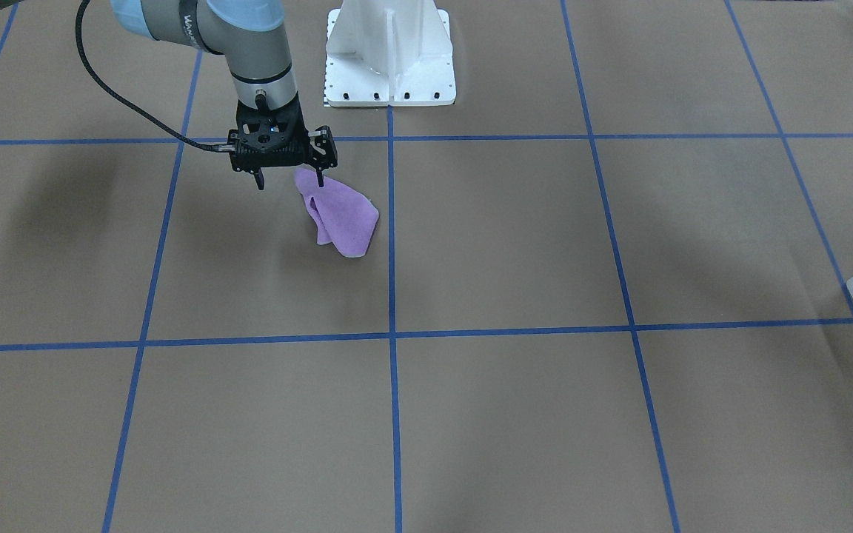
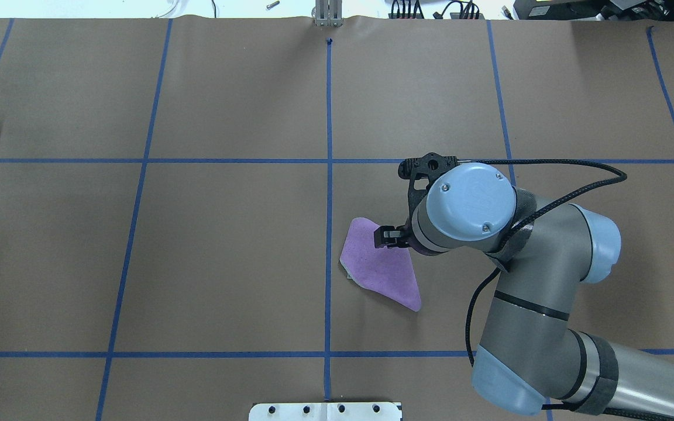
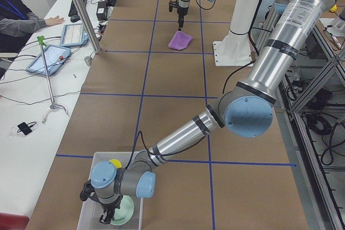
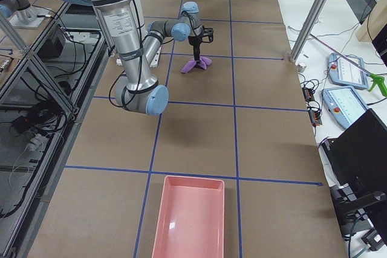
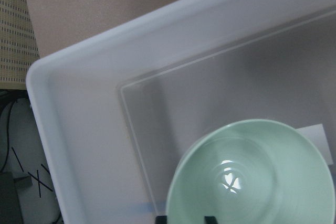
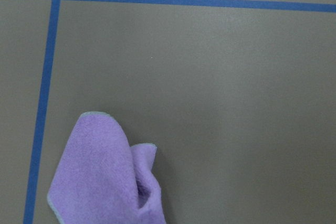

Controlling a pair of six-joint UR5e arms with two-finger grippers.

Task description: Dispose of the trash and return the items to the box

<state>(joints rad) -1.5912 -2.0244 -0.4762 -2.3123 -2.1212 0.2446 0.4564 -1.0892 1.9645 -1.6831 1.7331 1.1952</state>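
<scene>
- The right gripper (image 1: pixel 289 180) hangs over the table (image 1: pixel 508 244), pointing straight down, its 2 fingers spread wide with nothing between them.
- The purple cloth (image 1: pixel 345 218) lies crumpled on the brown paper just beside the centre blue tape line (image 1: pixel 391 244), on the robot's right of it and 1 grid square out from the white base (image 1: pixel 389 66).
- 1 finger (image 1: pixel 320 176) is over the cloth (I cannot tell whether it touches). The other finger is over bare paper, and the rest of the cloth spreads away from the gripper toward the operators' side.
- In the right wrist view the cloth fills the lower left corner, folded over on itself, and no fingertip shows.
- The left gripper (image 3: pixel 106 216) reaches down into the white bin (image 5: pixel 79 129) at the table's far left end.
- A pale green bowl (image 5: pixel 257 177) sits upright in that bin. The 2 dark fingertips stand either side of its rim, fairly close together, but I cannot tell whether they pinch it.
- A yellow thing (image 3: pixel 114 163) also lies in the bin.
- A pink tray (image 4: pixel 187 216) sits at the table's right end, well apart from the cloth.
</scene>
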